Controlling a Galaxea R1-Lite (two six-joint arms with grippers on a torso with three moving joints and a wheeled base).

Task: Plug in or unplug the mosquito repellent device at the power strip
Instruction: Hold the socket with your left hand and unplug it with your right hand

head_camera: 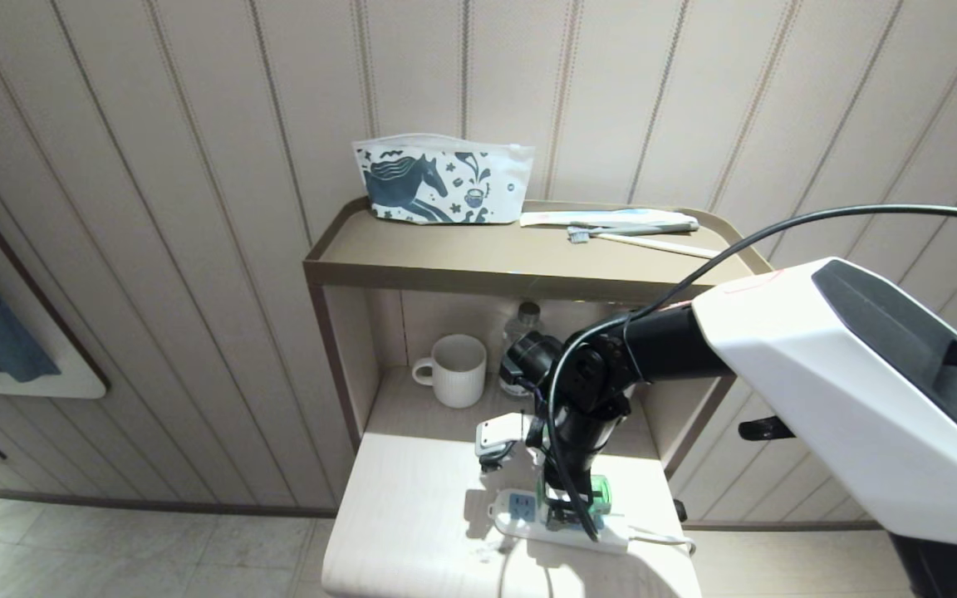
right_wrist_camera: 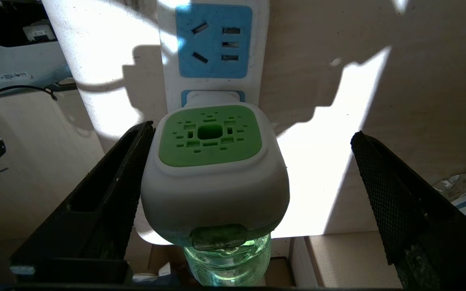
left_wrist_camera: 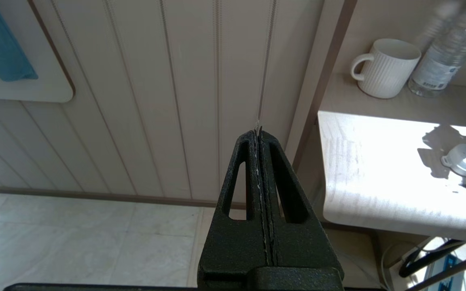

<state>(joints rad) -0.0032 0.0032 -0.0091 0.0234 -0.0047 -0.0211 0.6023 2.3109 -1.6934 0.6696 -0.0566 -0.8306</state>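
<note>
Right tool (right_wrist_camera: 241, 202) stood wide open around the mosquito repellent device (right_wrist_camera: 212, 169), holding nothing; device sat plugged into the power strip (right_wrist_camera: 212, 44) on the worktop (head_camera: 412, 498). Likely next: close and pull, or back off.

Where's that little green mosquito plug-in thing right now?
The mosquito repellent device sits plugged into the power strip near the table's front edge, between the open fingers of the right gripper, seen in the head view below the cup shelf.
</note>
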